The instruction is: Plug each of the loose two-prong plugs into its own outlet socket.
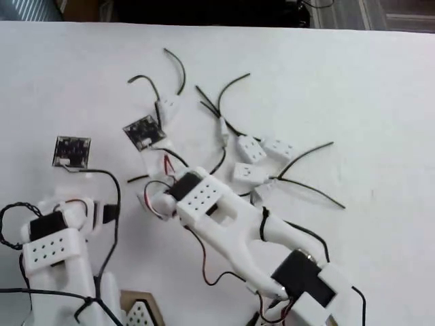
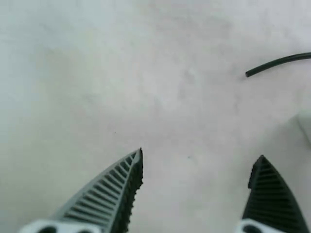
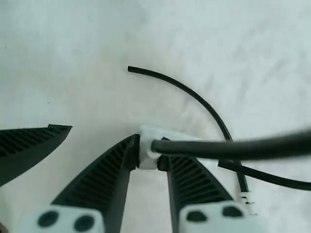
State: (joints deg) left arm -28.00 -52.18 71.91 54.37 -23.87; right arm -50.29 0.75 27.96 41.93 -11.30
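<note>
With the right gripper [image 3: 149, 154] clamped on one white plug [image 3: 148, 135] at its fingertips and the left gripper [image 2: 201, 154] spread over bare table [image 2: 97, 73], more plugs [image 1: 250, 149] lie loose near the right gripper, so most plugging seemingly remains.

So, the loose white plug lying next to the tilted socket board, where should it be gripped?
Probably across the white body of the plug, coming from above: it lies flat, and its black wires leave the far end.

No readable text, label, brand, number or sign anywhere on the table [image 1: 367, 75].
</note>
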